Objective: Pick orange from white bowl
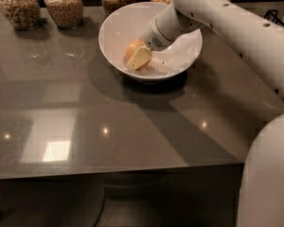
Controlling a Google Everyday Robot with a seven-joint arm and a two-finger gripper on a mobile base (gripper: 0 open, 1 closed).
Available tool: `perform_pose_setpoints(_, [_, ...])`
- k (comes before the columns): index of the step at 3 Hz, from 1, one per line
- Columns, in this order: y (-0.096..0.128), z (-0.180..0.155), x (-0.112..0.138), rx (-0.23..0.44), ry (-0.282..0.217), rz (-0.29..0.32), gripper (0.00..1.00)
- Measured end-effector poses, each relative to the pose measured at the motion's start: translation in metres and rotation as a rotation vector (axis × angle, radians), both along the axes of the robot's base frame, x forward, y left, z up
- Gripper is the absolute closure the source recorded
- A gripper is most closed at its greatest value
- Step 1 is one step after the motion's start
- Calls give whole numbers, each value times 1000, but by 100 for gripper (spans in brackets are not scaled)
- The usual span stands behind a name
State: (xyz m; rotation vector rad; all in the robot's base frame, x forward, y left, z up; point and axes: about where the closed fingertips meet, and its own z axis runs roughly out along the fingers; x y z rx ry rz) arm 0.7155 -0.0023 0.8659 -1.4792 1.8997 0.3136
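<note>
The white bowl [180, 63] stands on the grey table towards the back, in the middle of the camera view. The orange [130, 51] lies inside it on the left side, partly hidden by the gripper. My gripper [136, 56] reaches down into the bowl from the upper right and is right against the orange, its cream tip covering the fruit's right side. The white arm [213, 13] crosses over the bowl's right rim.
Several glass jars of grains [64, 6] stand in a row along the table's back edge behind the bowl. The glossy grey table [109, 126] stretches to its front edge below. A dark wire object [279, 19] sits at the far right.
</note>
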Motion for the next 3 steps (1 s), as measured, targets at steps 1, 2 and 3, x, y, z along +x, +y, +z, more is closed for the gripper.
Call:
perform_pose_setpoints(1, [-2, -8, 4, -41, -10, 6, 36])
perform_pose_setpoints(2, [-5, -12, 5, -66, -17, 11, 47])
perform_pose_setpoints(3, [-6, -12, 4, -71, -21, 13, 64])
